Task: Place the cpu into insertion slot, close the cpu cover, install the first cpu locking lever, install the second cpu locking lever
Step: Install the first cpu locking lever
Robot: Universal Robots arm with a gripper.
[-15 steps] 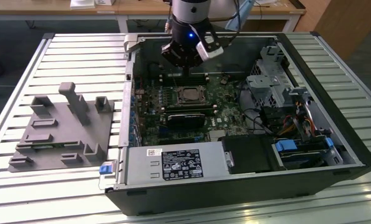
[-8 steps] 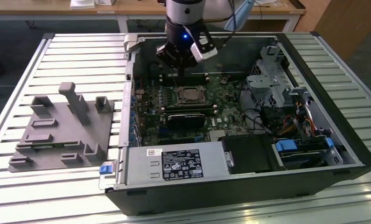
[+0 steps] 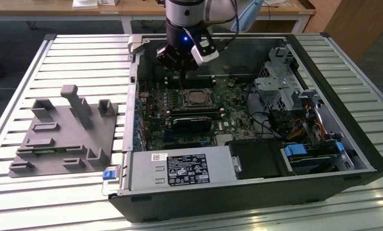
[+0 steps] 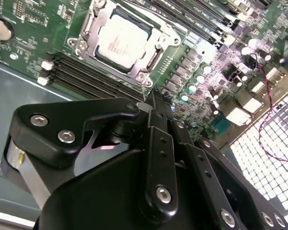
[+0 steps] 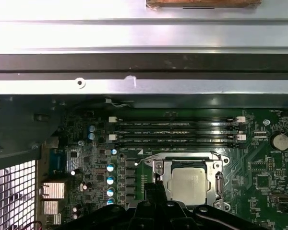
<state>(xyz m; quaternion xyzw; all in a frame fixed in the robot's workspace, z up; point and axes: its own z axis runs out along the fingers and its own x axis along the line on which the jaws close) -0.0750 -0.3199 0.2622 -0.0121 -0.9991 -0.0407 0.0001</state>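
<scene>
The cpu (image 4: 122, 40) sat in the insertion slot (image 4: 81, 47), the cpu cover (image 4: 102, 19) seemingly down over it, so the 1st locking lever (image 5: 157, 171) looked the step in hand. The gripper (image 4: 152, 98), jaws together and empty, hovered nearby; hooking that thin wire would demand precise tip placement

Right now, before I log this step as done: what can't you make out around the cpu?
Exterior view: cpu is too small to tell whether it is locked down.
First wrist view: one edge of the cover is hidden behind the pincer.
Second wrist view: memory slots are partly hidden behind the pincer.
</scene>
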